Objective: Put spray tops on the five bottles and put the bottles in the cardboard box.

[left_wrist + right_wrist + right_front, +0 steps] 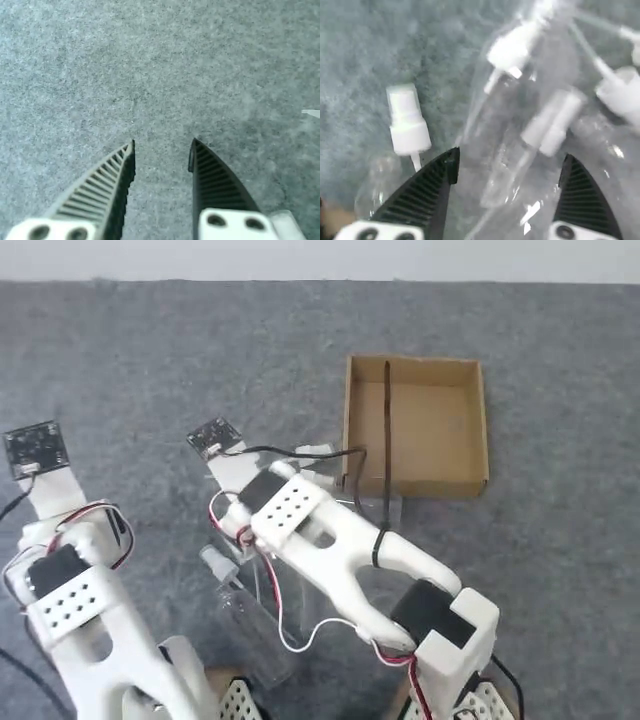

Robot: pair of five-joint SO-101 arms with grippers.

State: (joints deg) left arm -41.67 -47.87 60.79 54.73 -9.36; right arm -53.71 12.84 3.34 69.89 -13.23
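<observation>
the right arm (330, 540) lies low across the bench (150, 360), and its wrist ends near the cardboard box (435, 430), at the box's near corner on the left arm's side. the right hand (510, 160) is released, jaws spread wide above a heap of clear bottles (520, 130) that lie crosswise with white spray tops (512, 47) among them, just outside the box's near wall. one more bottle (245, 615) lies apart from the heap, farther from the box, with a spray top (407, 125) at its neck. the left arm (75, 610) stands well away from the box. the left hand (162, 145) is released too, jaws parted over grey bench surface. the box sits open-topped with a black cable (387, 440) draped across it. grey bench spreads wide beyond the box and between the box and the left arm.
</observation>
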